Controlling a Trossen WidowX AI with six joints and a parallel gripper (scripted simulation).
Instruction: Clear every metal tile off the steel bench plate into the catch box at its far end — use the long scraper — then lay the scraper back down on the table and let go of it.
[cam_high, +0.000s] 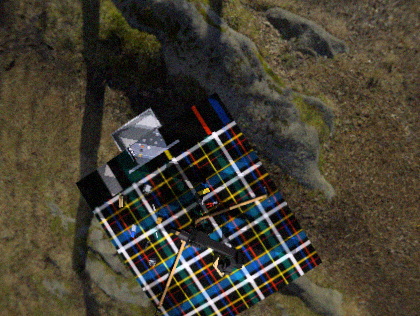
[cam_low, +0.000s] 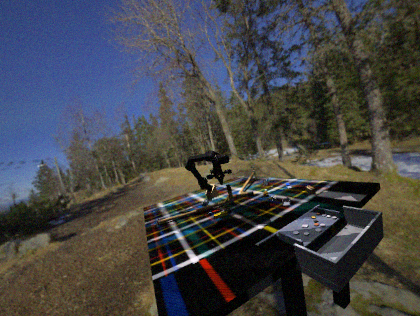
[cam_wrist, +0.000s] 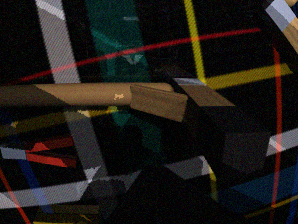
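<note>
In the top view, the dark arm (cam_high: 215, 247) (cam_low: 202, 157) is stretching over the plaid surface (cam_high: 295, 257) (cam_low: 175, 230) (cam_wrist: 60, 50), and the tips of the tool are blending into the dark cloth. Two long wooden rods are lying out: one rod (cam_high: 240, 205) (cam_wrist: 60, 96) is running beside the arm's forward end, the other rod (cam_high: 171, 275) is slanting away past it. Which one is serving as the scraper, the view is not making clear. Well apart from the tool, the steel bench plate (cam_high: 162, 148) (cam_low: 289, 232) is carrying small tiles (cam_high: 141, 147) (cam_low: 313, 217), and the catch box (cam_high: 132, 121) (cam_low: 372, 234) is sitting at its far end

In the exterior view, the tool (cam_low: 220, 179) is hanging over the surface, its fingers pressing together. The plate is lying well apart from the tool, toward the lower right of the picture, with several tiles still resting on it; the box is standing beyond them

In the wrist view, the first rod is crossing from the left just ahead of the tool, its end meeting a brown block (cam_wrist: 159, 103). A dark block (cam_wrist: 245, 150) is lying to the right, a red piece (cam_wrist: 52, 159) to the lower left. Whether the tool is touching any of them, one cannot tell
</note>
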